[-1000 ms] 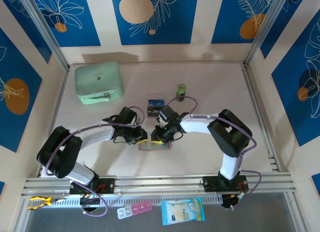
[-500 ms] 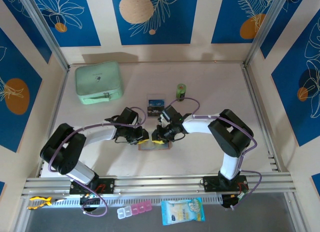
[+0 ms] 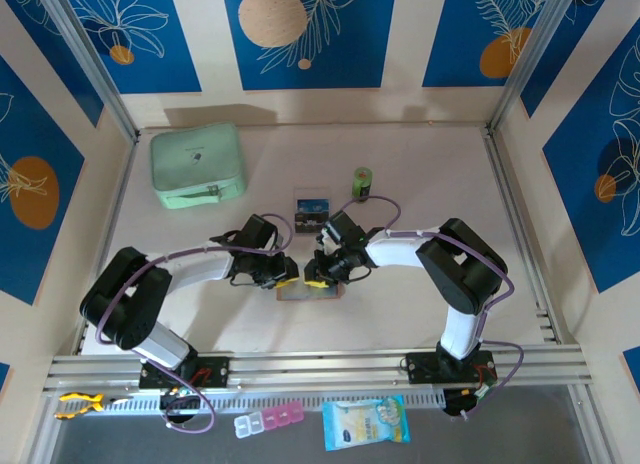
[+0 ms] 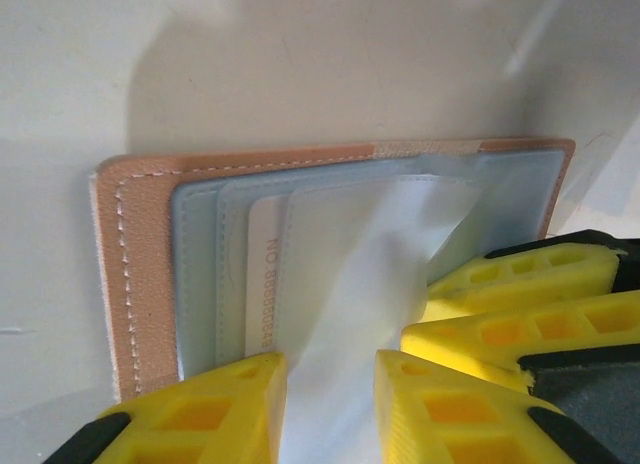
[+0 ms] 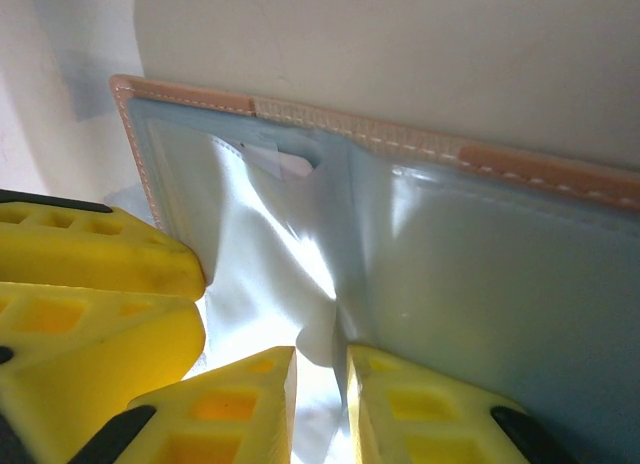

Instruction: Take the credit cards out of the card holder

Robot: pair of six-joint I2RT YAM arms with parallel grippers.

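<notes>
Pulling cards: mid-extraction; two loose cards lie on the table [image 3: 430, 174] beyond the holder, apart from it; at least one more sits inside
card holder [image 4: 135, 274]: open flat, inner side up, table centre, between the two wrists
left gripper [image 4: 330, 372]: fingers apart, pocket film [image 4: 350, 284] rises between them, can't tell if it bites
right gripper [image 5: 320, 362]: fingers nearly together, clamped on pocket film, creases fan out from the pinch
pocket card [image 4: 262, 274]: pale face, printed number, tucked under the film, neither gripper on it
next move: my read is one gripper keeps the film lifted or the holder pinned while the other catches the card's thin edge and slides it toward the pocket mouth; little purchase, and the holder may drag along
materials: holder is tan, leather-like, with pale stitching and rounded corners; pockets are glossy grey-blue soft plastic that wrinkles; cards are thin stiff rectangles; fingertips [image 4: 470, 404] are yellow with hollow cells
bystanders: mint zip case [image 3: 198, 164] and green cylinder [image 3: 363, 182], well apart at the back
</notes>
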